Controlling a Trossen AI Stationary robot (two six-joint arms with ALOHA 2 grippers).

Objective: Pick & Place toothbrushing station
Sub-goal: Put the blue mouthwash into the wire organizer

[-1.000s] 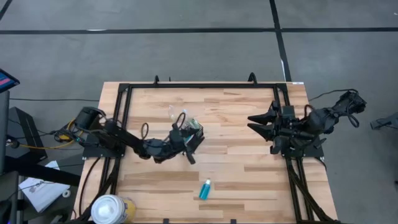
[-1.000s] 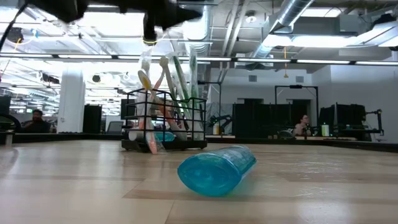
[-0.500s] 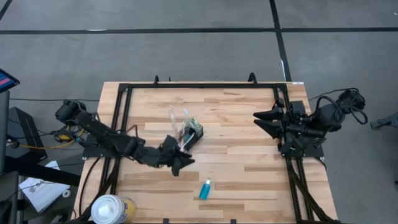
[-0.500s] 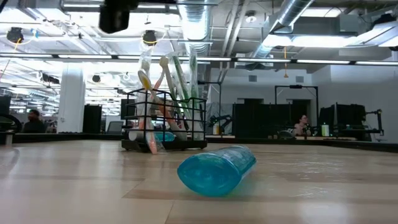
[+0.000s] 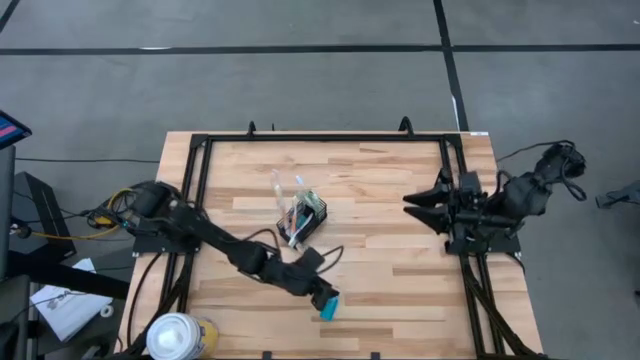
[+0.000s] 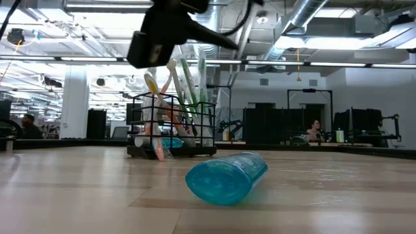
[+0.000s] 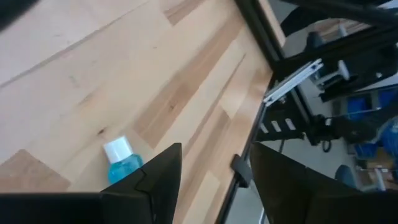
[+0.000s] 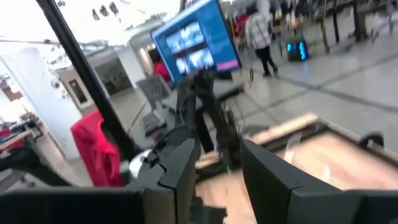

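Observation:
The black wire-mesh holder [image 5: 305, 215] [image 6: 172, 127] stands on its base mid-table. Slim toothbrushes [image 5: 285, 190] [image 6: 182, 78] lean in it, sticking out above its rim. A blue bottle with a white cap [image 5: 330, 306] [image 6: 227, 177] [image 7: 121, 163] lies on its side nearer the front edge. My left gripper [image 5: 323, 292] [image 7: 214, 149] hovers open above the bottle's far end, slanting downward, with nothing between its fingers. My right gripper [image 5: 418, 195] [image 8: 217, 149] is raised at the table's right side, open and empty, pointing toward the table's left.
A white-and-yellow round container [image 5: 178, 337] sits at the table's near left corner. A black frame rail [image 5: 330, 138] runs around the tabletop. Bare wood lies between the holder and the right arm.
My left gripper has left the holder's side, travelling toward the near edge and to the right until it is over the blue bottle, rolling and tipping as it went. The holder, toothbrushes and bottle have stayed put.

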